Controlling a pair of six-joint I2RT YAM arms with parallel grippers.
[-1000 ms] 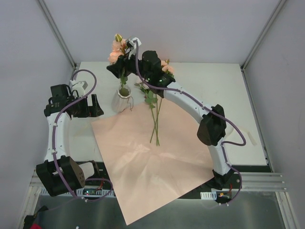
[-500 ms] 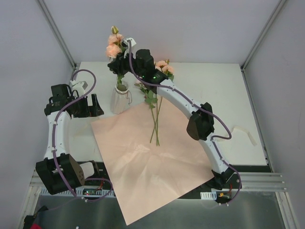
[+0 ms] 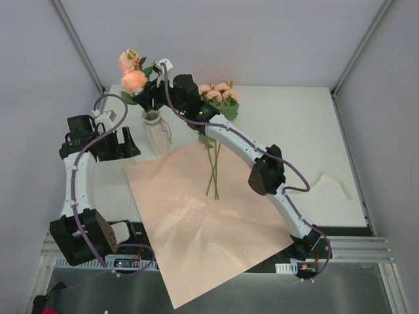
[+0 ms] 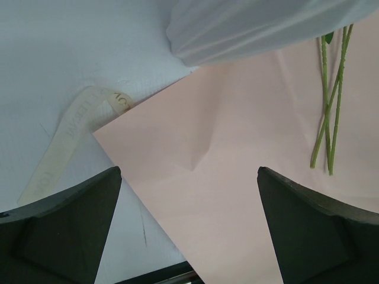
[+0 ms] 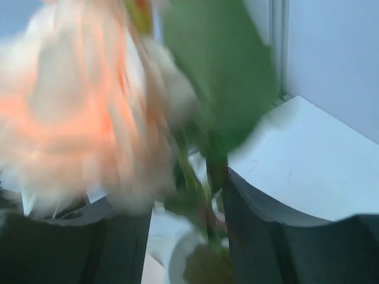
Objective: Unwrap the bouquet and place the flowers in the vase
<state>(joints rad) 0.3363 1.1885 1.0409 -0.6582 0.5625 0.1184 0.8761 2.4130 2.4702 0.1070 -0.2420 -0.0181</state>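
Peach flowers (image 3: 133,79) in vase (image 3: 156,135), stem inside right claw (image 5: 185,198), grip unclear; left claw (image 4: 188,173) wide, well apart.

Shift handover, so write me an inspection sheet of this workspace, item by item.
Surface: white table, partly covered by a spread pink paper sheet.
Job's things: vase stands at the sheet's far left corner with peach blooms in it; loose flowers lie with their stems on the sheet.
Clutter: cream ribbon on the table; pale strip at the right.
Grippers: left gripper open, empty, near the vase; right gripper astride the stems above the vase, grip unclear through blur.
Cables: purple cables along both arms.
Surroundings: plain grey walls, metal frame posts.
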